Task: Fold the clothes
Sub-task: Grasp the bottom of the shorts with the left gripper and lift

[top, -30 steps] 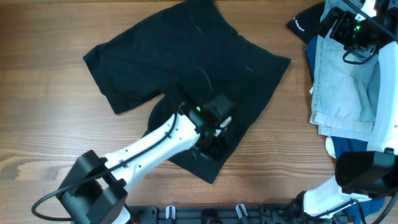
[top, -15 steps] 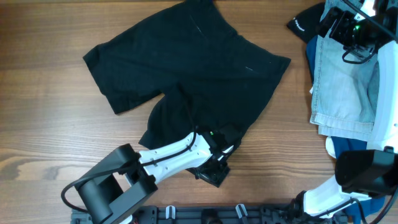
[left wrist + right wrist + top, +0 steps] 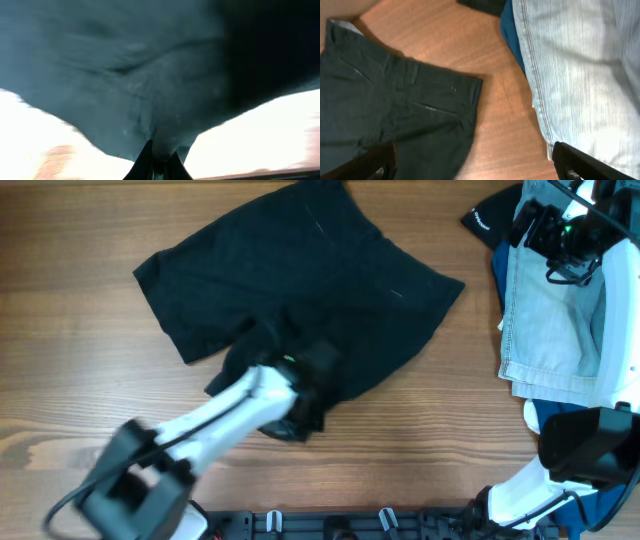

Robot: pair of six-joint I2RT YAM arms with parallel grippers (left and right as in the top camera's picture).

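Note:
The black shorts [image 3: 300, 270] lie spread across the middle of the wooden table, one leg toward the left and the other near my left arm. My left gripper [image 3: 300, 412] is shut on the hem of that near leg, which is bunched and lifted under it. In the left wrist view the dark fabric [image 3: 150, 90] fills the upper part of the frame and is pinched between the left gripper's [image 3: 160, 164] closed jaws. My right gripper [image 3: 560, 235] hovers open at the far right above the jeans, nothing between its fingers [image 3: 585, 162]. The shorts' right edge [image 3: 395, 100] shows below it.
Light-blue denim jeans [image 3: 555, 320] lie along the right edge, also seen in the right wrist view [image 3: 580, 65]. A small black piece with white print [image 3: 490, 220] sits at the top right. Blue cloth [image 3: 560, 420] lies under the jeans.
The left gripper has gone from open to shut on the near leg's hem and has dragged it up and to the left. The right arm has barely moved.

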